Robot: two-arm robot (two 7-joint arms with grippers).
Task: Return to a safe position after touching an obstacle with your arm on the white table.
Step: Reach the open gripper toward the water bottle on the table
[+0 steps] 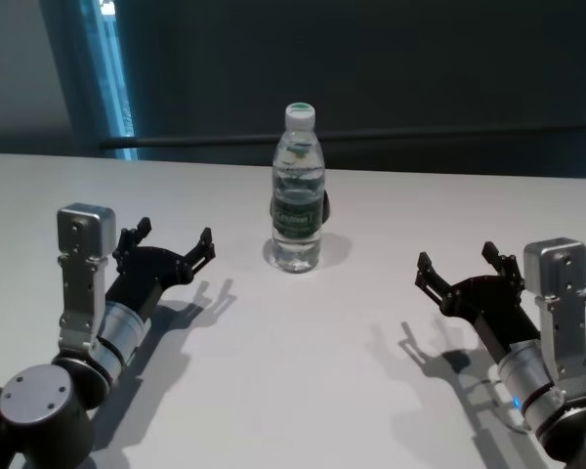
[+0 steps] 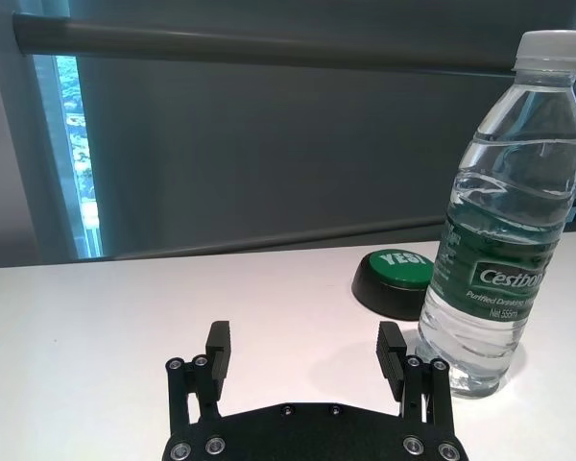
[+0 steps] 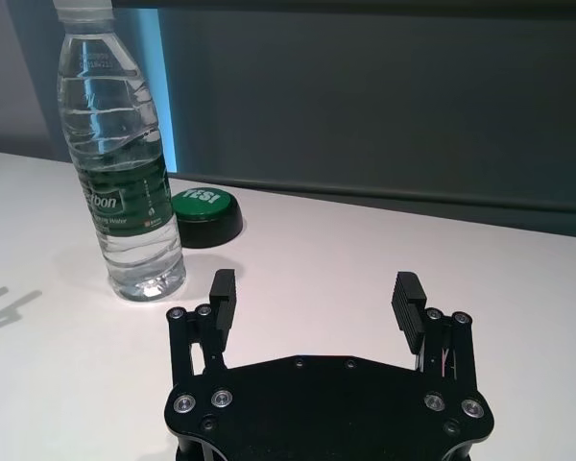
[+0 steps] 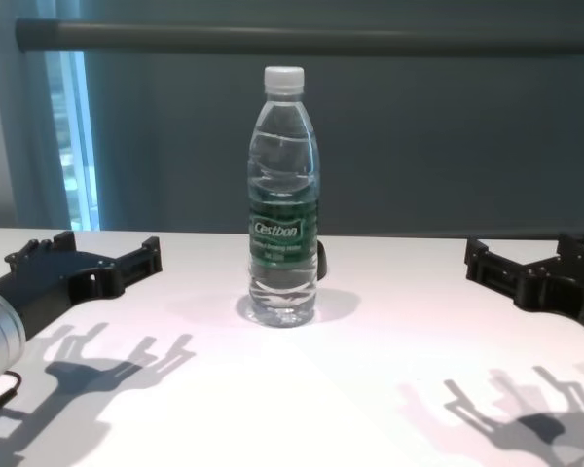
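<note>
While upright on the white table (image 1: 303, 381), bottle (image 1: 298, 191) untouched between two released hands: left hand (image 1: 171, 244), right hand (image 1: 461, 270).

The water bottle (image 1: 298, 191) is hiding nearly all of the green button (image 1: 326, 208) behind it in the head view.

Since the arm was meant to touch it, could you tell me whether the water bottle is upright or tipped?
Upright: the water bottle stands on its base on the white table, cap uppermost.

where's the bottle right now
The bottle stands upright mid-table in the head view, between the open left gripper and right gripper, touching neither, with a green button just behind it.
</note>
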